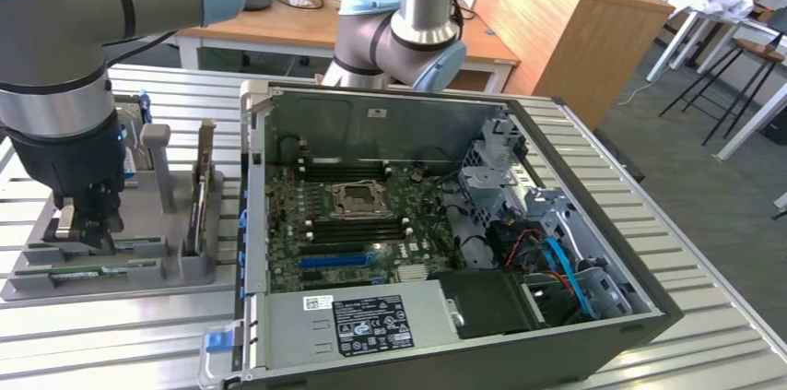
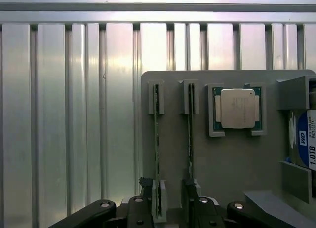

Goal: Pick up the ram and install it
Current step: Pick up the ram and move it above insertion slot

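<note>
Two thin green ram sticks stand on edge in slots of a grey holder tray [image 2: 222, 164]: one ram stick [image 2: 157, 139] and a second ram stick [image 2: 190, 134] beside it. My gripper [image 2: 168, 213] hangs open just above one end of them, its dark fingers [image 2: 143, 210] apart, and the first stick runs in between them. Nothing is held. In the exterior view the gripper [image 1: 87, 229] is low over the tray's front, close to a ram stick [image 1: 99, 271]. The open computer case [image 1: 258, 224] shows the motherboard's memory slots [image 1: 350, 235].
The tray also carries a processor chip [image 2: 237, 108], a hard drive [image 2: 306, 141] with a blue-white label and an upright expansion card [image 1: 203, 187]. The ribbed metal table [image 2: 74, 114] lies around it. Wooden desks and stools stand behind the case.
</note>
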